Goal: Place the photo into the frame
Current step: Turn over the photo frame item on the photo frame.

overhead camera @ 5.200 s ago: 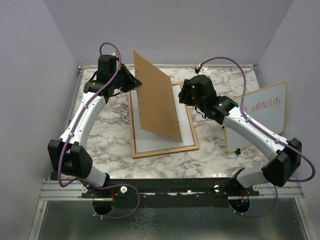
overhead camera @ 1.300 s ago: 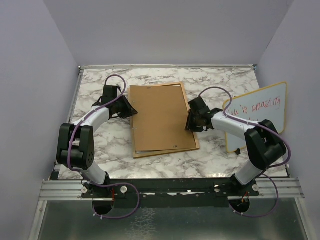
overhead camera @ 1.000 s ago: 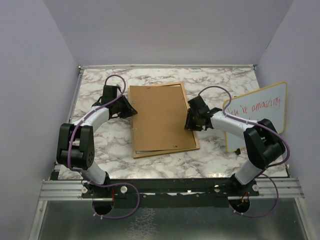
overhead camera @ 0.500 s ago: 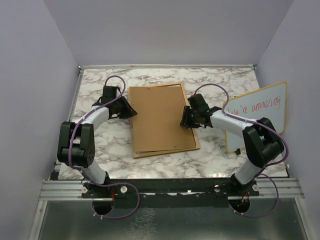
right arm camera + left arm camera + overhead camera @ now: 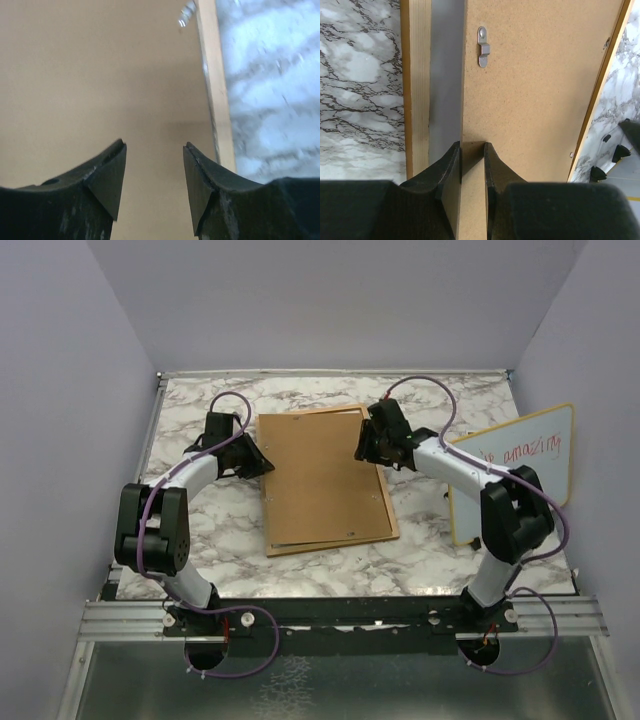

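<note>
I can't see the photo, presumably under the back board (image 5: 320, 475) lying skewed in the frame (image 5: 330, 543) at the middle of the table (image 5: 430, 400); my left end effector (image 5: 472, 150) pinches the board's left edge, the right end effector (image 5: 154, 152) hovers jaws apart over its upper-right corner, so seating looks left to do.

2 arms are counted in the top view: the left arm (image 5: 190, 475) reaching in from 7 o'clock and the right arm (image 5: 452, 466) from 5 o'clock. 2 purple cables are seen, 1 cable (image 5: 228, 398) on the left arm and 1 cable (image 5: 420, 380) on the right. 2 grippers are counted, the left gripper (image 5: 266, 466) at 9 o'clock of the frame (image 5: 330, 543) and the right gripper (image 5: 363, 451) at 2 o'clock. 1 frame is present, holding 1 back board (image 5: 320, 475). 3 metal clips are shown on that board in the left wrist view. 1 whiteboard (image 5: 520, 465) is found at 3 o'clock. 1 marble table (image 5: 430, 560) is counted.
</note>
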Robot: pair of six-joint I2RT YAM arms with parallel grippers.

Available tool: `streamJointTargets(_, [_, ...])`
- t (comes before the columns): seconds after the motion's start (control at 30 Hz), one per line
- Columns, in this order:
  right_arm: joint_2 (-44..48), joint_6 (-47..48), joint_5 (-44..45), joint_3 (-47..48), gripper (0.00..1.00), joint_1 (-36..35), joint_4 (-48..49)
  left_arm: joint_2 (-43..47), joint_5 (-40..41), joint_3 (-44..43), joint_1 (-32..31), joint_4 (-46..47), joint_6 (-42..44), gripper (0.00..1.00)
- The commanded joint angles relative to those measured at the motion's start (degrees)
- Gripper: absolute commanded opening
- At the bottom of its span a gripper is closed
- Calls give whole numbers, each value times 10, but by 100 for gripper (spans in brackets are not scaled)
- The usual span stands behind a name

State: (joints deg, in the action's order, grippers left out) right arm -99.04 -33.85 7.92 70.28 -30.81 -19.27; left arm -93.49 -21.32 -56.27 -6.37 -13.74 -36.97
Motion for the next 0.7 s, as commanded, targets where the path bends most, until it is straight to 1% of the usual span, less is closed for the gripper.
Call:
streamJointTargets(0.0, [-86,-43,28,84,54,12,6,-2,11,10,2,-32,29,12])
streamJointTargets(0.1, [-123,-52,26,112,56,17,17,-2,9,9,2,-32,29,12])
streamJointTargets(0.17, [-148,-53,13,138,58,21,6,-4,9,8,2,-33,28,12])
streamJointTargets(0.3, [-174,-64,22,173,61,24,-9,-5,9,9,2,-35,30,12])
streamJointTargets(0.67, [-245,-127,22,232,62,38,-29,-7,4,1,3,-39,30,12])
